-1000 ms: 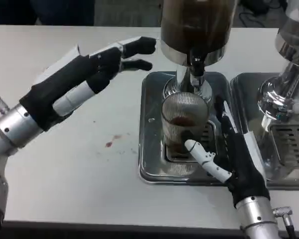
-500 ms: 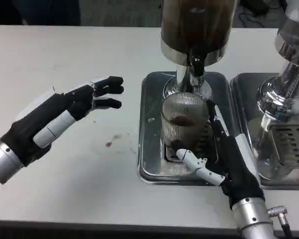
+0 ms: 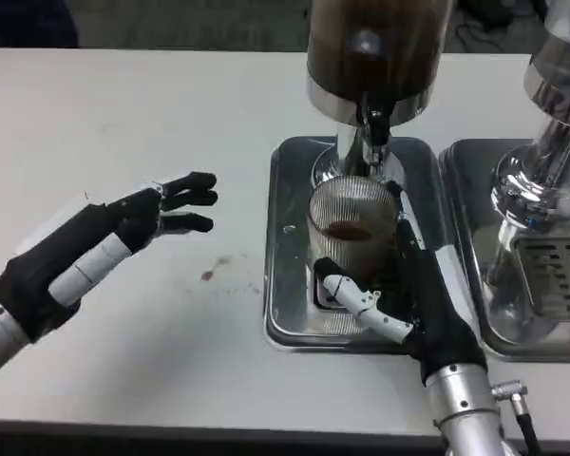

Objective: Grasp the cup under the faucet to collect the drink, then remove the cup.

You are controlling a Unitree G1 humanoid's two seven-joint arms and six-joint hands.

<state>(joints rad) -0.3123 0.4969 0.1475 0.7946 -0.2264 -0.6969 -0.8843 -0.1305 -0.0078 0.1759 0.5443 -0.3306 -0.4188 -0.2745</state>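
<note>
Head view: a ribbed glass cup (image 3: pixel 351 228) with a little brown drink at its bottom stands on the metal drip tray (image 3: pixel 290 275), directly under the faucet (image 3: pixel 375 123) of the dark drink dispenser (image 3: pixel 375 47). The right hand (image 3: pixel 413 294) is open around the cup, its white thumb (image 3: pixel 361 304) across the near side at the base and its dark fingers (image 3: pixel 408 242) up the cup's right side, but it does not grip the cup yet. The left hand (image 3: pixel 104 247) hovers over the white table (image 3: pixel 123 114) towards its left edge, holding nothing, fingers stretched apart and pointing at the tray. A small red stain (image 3: pixel 214 269) marks the table between that hand and the tray. A second dispenser (image 3: pixel 551 142) stands at the right edge.
</note>
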